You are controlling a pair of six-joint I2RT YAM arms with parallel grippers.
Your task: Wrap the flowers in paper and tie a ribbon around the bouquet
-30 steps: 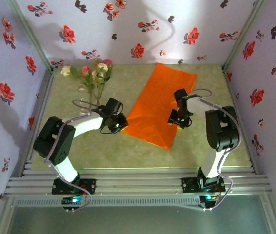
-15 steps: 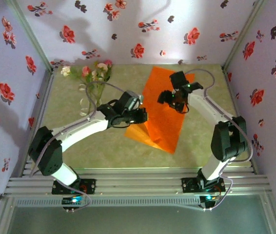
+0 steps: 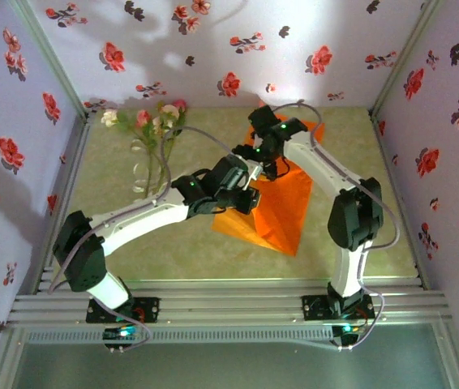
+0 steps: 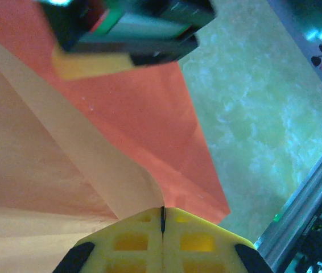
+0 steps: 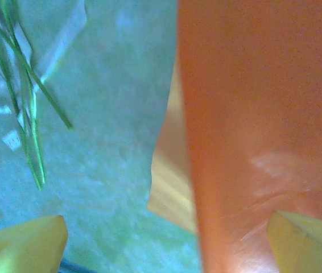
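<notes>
Folding the paper (image 3: 282,212) over, away from the flowers (image 3: 165,113), should go low and slow, left pincer (image 4: 162,224) clamped on its edge, right pincer (image 5: 161,242) spread apart, ready to flatten.

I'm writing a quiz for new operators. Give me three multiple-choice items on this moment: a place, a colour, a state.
1. Where do the flowers lie relative to the paper? A on it; B left of it, near the back wall; C right of it.
2. What colour is the paper? A blue; B white; C orange.
3. How is the left gripper? A wide open; B shut on a stem; C shut on the paper's edge.
Answers: 1 B, the top view shows them apart from the sheet; 2 C, it is orange in each view; 3 C, its closed fingers pinch the sheet.
</notes>
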